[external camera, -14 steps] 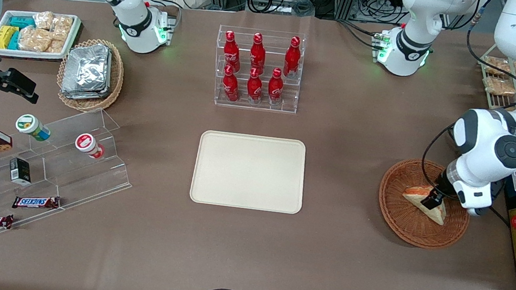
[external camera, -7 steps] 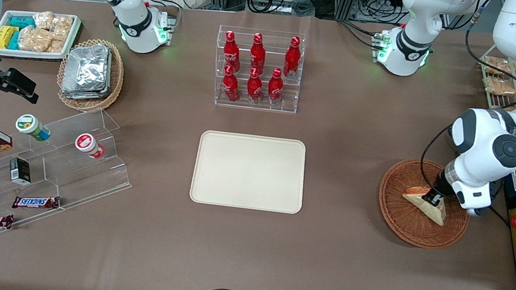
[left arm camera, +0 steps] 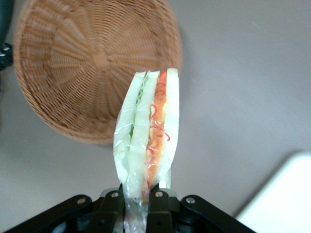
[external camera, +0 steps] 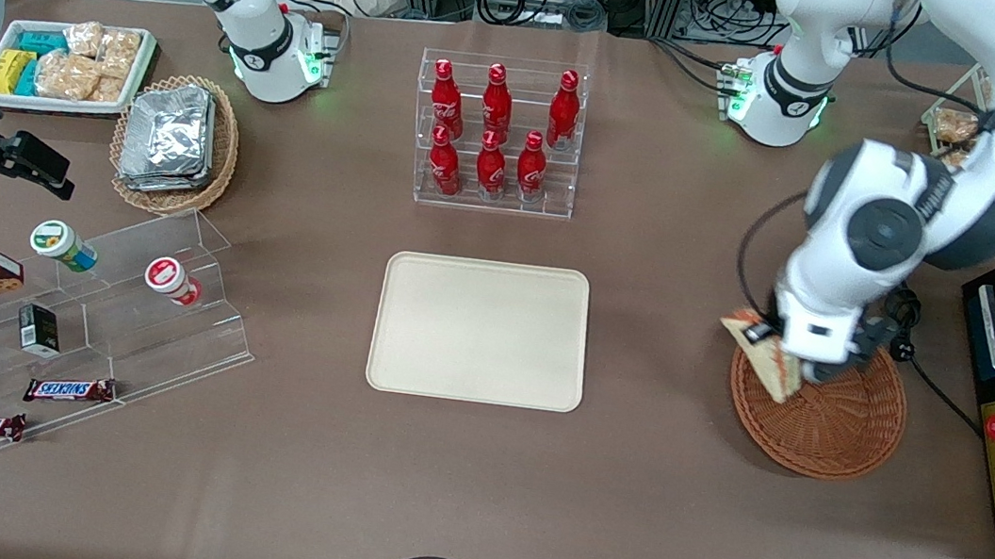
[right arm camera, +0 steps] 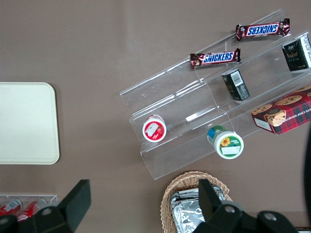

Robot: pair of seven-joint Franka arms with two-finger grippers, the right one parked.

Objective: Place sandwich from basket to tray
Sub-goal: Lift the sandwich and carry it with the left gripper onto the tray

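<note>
Front view: the gripper point(external camera: 765, 343) hangs above the rim of the basket point(external camera: 830, 430), on the side facing the tray point(external camera: 481, 331). It holds the sandwich point(external camera: 768, 357) in the air; the wedge tilts, one end past the basket's rim over bare table, the other over the weave. The basket sits toward the working arm's end of the table, roughly midway between the table's front and back edges. The tray lies flat at the middle of the table, well apart from the basket, with nothing on it. Farther from the camera than the tray stands a clear rack of red bottles point(external camera: 497, 132).

Left wrist view: the gripper point(left arm camera: 137, 200) has its two black fingers point(left arm camera: 112, 206) drawn in tight on the sandwich point(left arm camera: 146, 141), pinching the clear wrap and the bread's lower edge. The wedge stands on edge, showing pale bread layers with green and orange-red filling between them. Below it lies the basket point(left arm camera: 92, 63), which holds nothing, and a corner of the tray point(left arm camera: 279, 196) shows on the brown table.

Right wrist view: the tray point(right arm camera: 26, 121) lies bare near the clear stepped shelf point(right arm camera: 194, 121), which carries small jars and boxes, with Snickers bars at its edge.
</note>
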